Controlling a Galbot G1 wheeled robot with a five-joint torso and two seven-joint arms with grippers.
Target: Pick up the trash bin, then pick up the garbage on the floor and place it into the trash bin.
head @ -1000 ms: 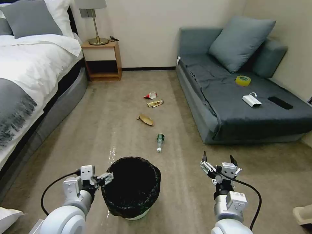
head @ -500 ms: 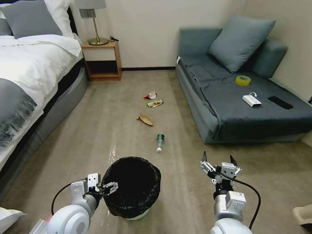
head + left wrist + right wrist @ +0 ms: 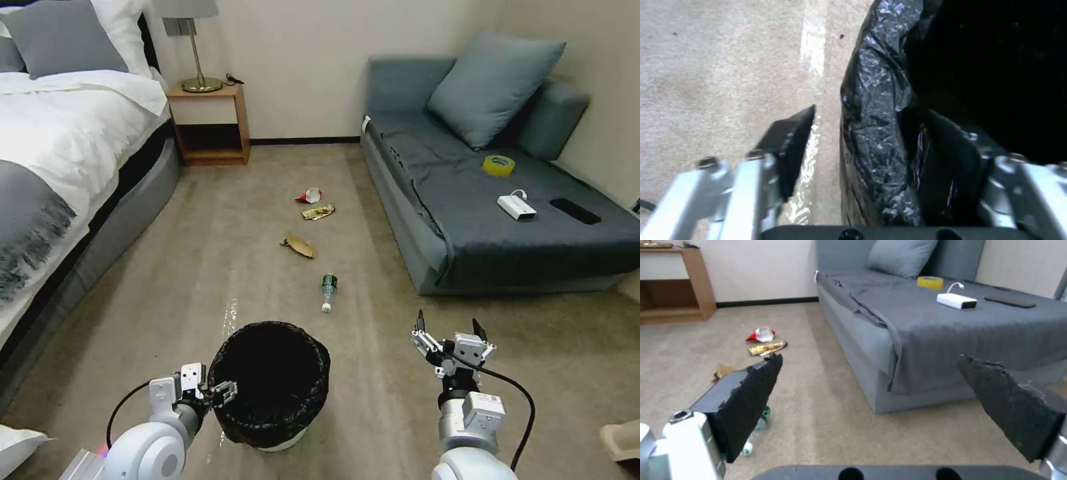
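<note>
The trash bin [image 3: 270, 383], white with a wrinkly black bag, stands on the carpet right in front of me. My left gripper [image 3: 217, 390] is open and straddles its left rim. In the left wrist view one finger [image 3: 789, 146] is outside and the other is inside, with the bag's edge [image 3: 873, 133] between them. My right gripper [image 3: 448, 333] hangs open and empty to the right of the bin. The garbage lies farther ahead: a clear bottle [image 3: 327, 291], a brown scrap [image 3: 299, 245], a gold wrapper [image 3: 318, 212] and a red-and-white wrapper [image 3: 309, 195].
A bed [image 3: 60, 153] runs along the left and a wooden nightstand [image 3: 209, 123] stands at the back wall. A grey sofa [image 3: 493, 213] on the right carries a yellow tape roll [image 3: 499, 165], a white box [image 3: 517, 207] and a flat black object [image 3: 575, 211].
My left gripper has dropped lower and closed in on the bin's left rim, so that its fingers now straddle the edge. The right arm has not moved.
</note>
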